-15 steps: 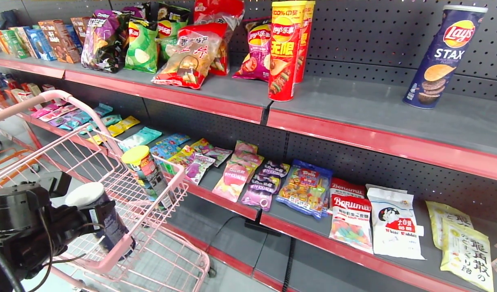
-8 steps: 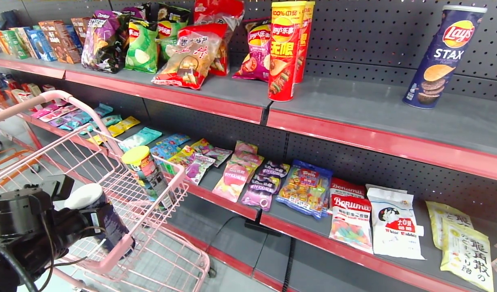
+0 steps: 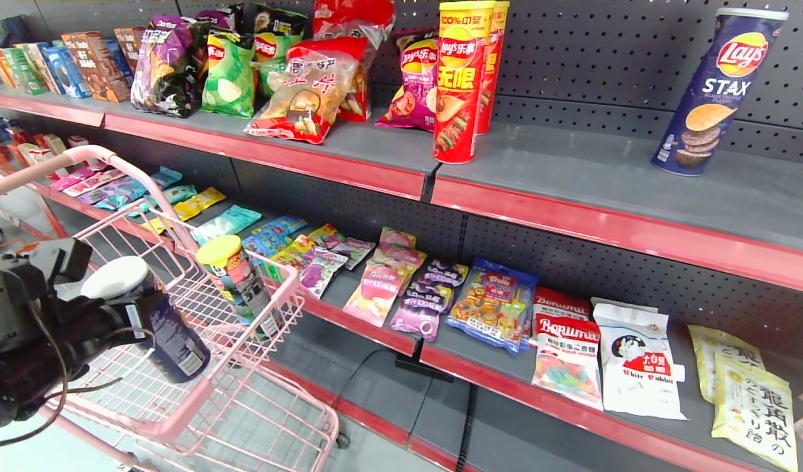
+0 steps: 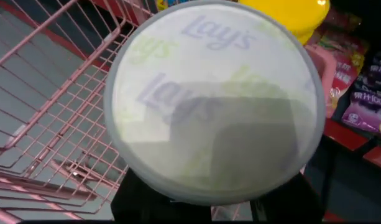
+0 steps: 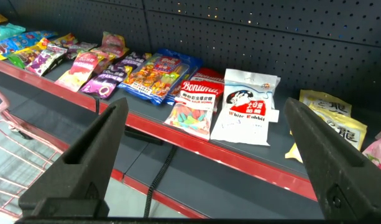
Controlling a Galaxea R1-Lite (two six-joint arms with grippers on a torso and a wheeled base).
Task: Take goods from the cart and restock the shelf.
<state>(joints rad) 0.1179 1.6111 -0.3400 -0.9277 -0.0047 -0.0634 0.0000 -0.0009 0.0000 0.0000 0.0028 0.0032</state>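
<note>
Shelving (image 3: 604,177) of grey metal with red front edges takes most of the head view, with chip bags (image 3: 231,72) and tall cans on the upper level and flat sweet bags (image 3: 493,301) on the lower one. Beside it, on the robot's left, stands the pink wire cart (image 3: 178,426). The left gripper (image 3: 127,320) is clenched around a blue can (image 3: 168,341), taking it high on the wall, just under the white lid (image 3: 116,276). The can is tilted, with its lower end over the cart basket, near the pink rim. A second can (image 3: 240,288) with a yellow lid leans in the corner of the cart. The right gripper (image 5: 206,165) has its fingers wide apart and holds nothing, in front of the lower level. I judge the blue can to be a light, stiff paper tube with a smooth wall that may slip, and the chips inside break easily. A moderate squeeze on the middle of the wall therefore seems better than a hard one, and the lid is not a place to hold. A matching can (image 3: 716,92) on the upper level, with bare shelf around it, looks like the proper neighbour. As for writing, the blue can carries white label patches with small print, pale logo print covers its lid, and the second can shows a barcode.
</note>
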